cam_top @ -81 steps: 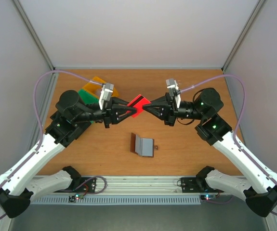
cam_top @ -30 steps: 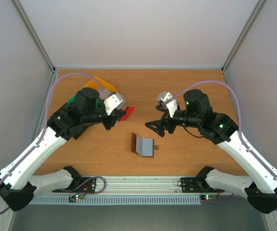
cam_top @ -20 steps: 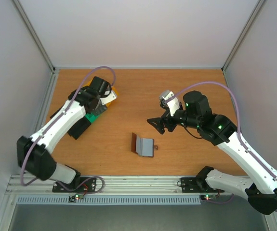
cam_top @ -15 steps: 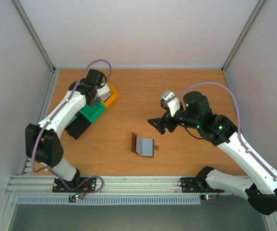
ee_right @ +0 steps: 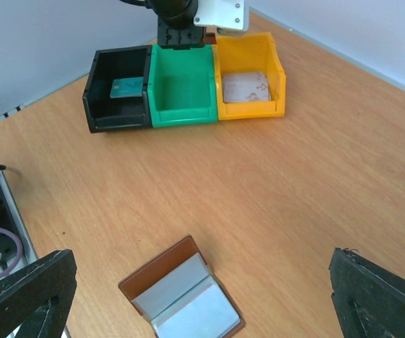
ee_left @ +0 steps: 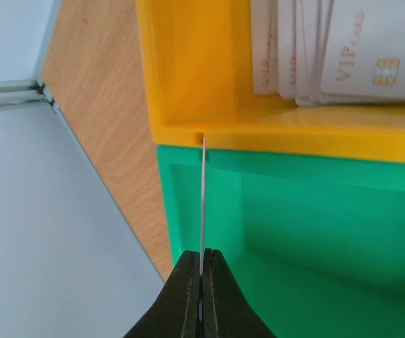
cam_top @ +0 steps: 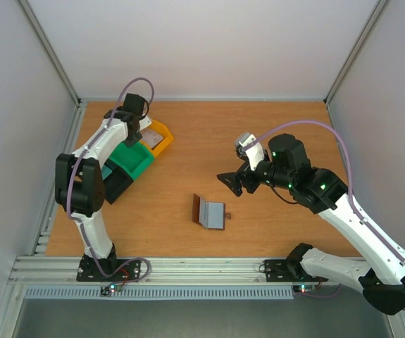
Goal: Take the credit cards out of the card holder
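Left tool [ee_left: 202, 259] pinches a card [ee_left: 203, 197] edge-on over the green bin [ee_left: 315, 232], far-left corner of the tabletop [cam_top: 279, 127]. Right tool [cam_top: 229, 181] gapes wide, holder [cam_top: 209, 211] lying open near it.

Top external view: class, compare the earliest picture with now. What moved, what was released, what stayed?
The left gripper, shut on the credit card, swung from the centre to over the green bin. The right gripper released the card, drew back and stands open. The card holder stayed put, lying open.
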Controlling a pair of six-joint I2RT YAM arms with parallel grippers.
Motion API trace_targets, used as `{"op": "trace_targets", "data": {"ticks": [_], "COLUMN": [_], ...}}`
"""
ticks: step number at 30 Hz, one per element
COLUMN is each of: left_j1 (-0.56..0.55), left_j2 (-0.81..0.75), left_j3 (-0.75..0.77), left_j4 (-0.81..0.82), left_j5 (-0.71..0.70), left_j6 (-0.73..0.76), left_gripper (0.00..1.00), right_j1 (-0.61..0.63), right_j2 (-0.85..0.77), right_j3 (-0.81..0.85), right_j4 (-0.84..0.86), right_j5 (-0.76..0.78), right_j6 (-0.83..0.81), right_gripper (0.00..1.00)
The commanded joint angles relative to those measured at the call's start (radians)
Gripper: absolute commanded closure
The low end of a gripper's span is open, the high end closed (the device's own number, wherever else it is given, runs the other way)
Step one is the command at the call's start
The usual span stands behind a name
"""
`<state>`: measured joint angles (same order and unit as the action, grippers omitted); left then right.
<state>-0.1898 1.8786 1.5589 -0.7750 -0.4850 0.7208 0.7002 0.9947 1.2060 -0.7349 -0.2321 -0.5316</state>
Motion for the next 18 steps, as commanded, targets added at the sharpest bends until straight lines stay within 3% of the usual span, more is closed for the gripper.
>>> {"op": "trace_targets", "data": {"ticks": [1, 6, 18], "left_j1": [0.007, 0.007, 0.008], "left_j2": [-0.016, -0.059, -0.013], "left_j3": [-0.061, -0.145, -0.275], "left_j4": [0.006, 0.058, 0.338], "left_j5": [0.043, 0.049, -0.031], "left_j6": [-0.073, -0.099, 0.033], "left_gripper": [1.00, 1.00, 1.00], "right_j1": [-0.003, -0.003, -0.003], "right_j2": [0.006, 0.020, 0.015], "right_j3": [0.007, 0.009, 0.012], "right_j4": [-0.008, -0.005, -0.019], "right_j5": [0.020, 0.009, -0.001], "right_j6": [-0.005, -0.009, -0.002], "right_gripper": [0.02, 0.01, 0.02]}}
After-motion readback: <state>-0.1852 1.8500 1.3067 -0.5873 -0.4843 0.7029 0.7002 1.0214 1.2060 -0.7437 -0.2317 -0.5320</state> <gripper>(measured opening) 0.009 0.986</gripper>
